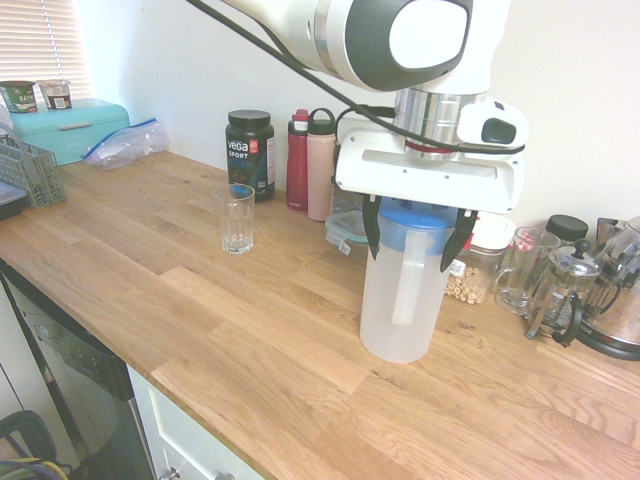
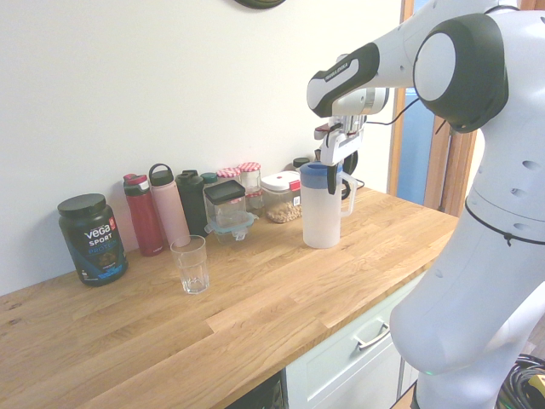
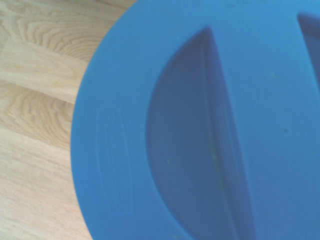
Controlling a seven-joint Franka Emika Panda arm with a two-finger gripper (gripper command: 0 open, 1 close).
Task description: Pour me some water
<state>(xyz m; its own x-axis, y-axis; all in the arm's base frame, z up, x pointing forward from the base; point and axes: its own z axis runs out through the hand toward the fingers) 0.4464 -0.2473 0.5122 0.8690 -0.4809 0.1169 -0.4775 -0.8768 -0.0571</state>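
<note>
Pitcher [image 1: 403, 300] of frosted plastic, with blue lid [image 1: 412, 213], stands upright on the wooden counter [image 1: 250, 320], and it is the landmark for all other places. The end effector [image 1: 418, 235] is directly above the pitcher, pointing down; its two fingers are spread wide, one at each side of the lid, and I cannot tell whether they touch it. In the wrist view the blue lid is very near, with two darker hollows in it.

The clear drinking glass [image 2: 192, 266] stands upright, well apart from the pitcher, on the side of the black Vega Sport tub [image 2: 92, 239]. Between this tub and the pitcher, along the wall, there are the red bottle [image 2: 144, 215], the pink bottle [image 2: 169, 207] and some food containers [image 2: 226, 207]. On the pitcher's other side, the French press [image 1: 563, 292] stands near the glass mug [image 1: 524, 270].
</note>
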